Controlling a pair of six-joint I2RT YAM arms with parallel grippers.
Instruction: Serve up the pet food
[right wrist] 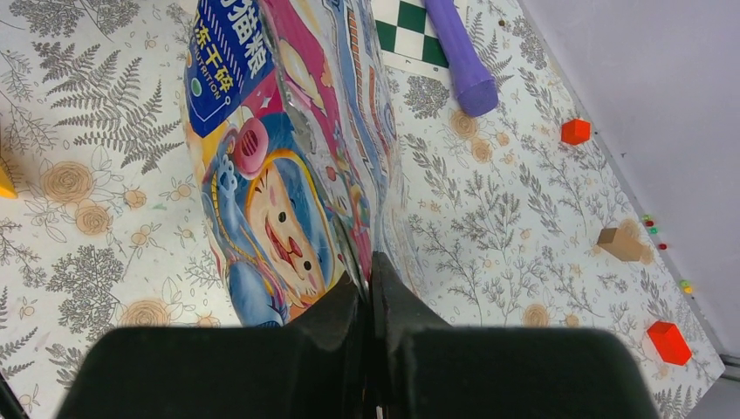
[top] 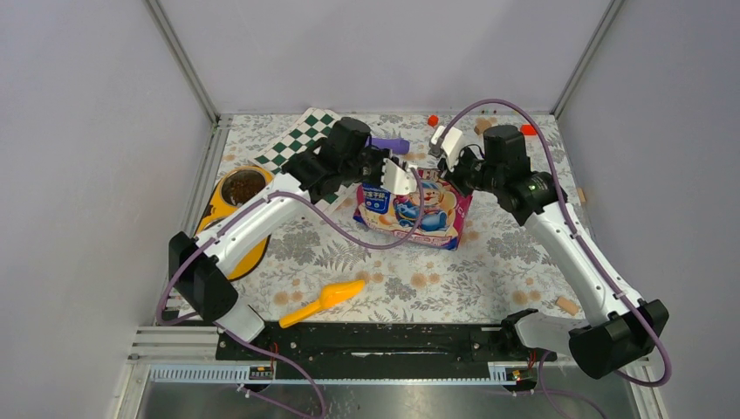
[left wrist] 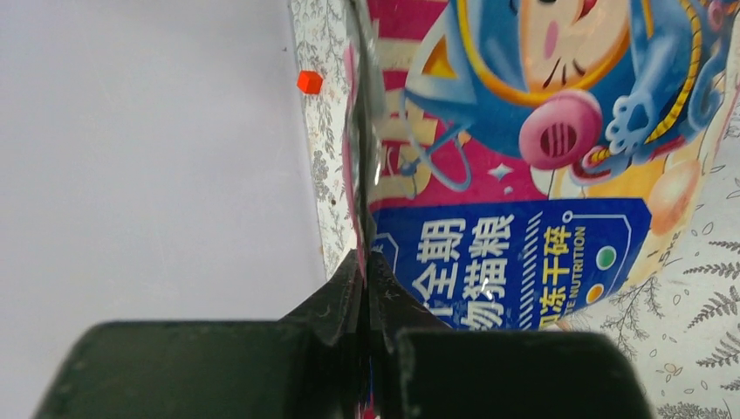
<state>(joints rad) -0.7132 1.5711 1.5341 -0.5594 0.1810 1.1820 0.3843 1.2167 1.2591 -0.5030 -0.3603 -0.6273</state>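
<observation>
I have both pincers clamped on the bag of pet food (top: 417, 210). My left pincer (left wrist: 366, 258) is closed tight on the thin top seam at one end. My right pincer (right wrist: 371, 264) is closed on the same crinkled edge at the other end. Neither has any gap showing beyond the foil.

The bag stands on the flowered cloth to the right of the yellow feeder (top: 212, 220), well apart from it. One bowl of the feeder already shows something dark brown (top: 243, 185), probably kibble. The orange scoop (top: 325, 299) lies to the feeder's right and closer to my bases, and nothing touches it.

I judge the step to be getting the bag open or lifting it by its top. I cannot tell whether the seam is already parted. If it is sealed, the next move calls for my two pincers to pull away from each other without letting the slick film slip. If it is open, I must carry the bag toward the feeder upright, so nothing spills on the way.

The front shows a cartoon figure in blue on pink. The blue panel reads 全期猫粮 in white, with 冻干碎 in yellow and the word NUTRITION beside it.
</observation>
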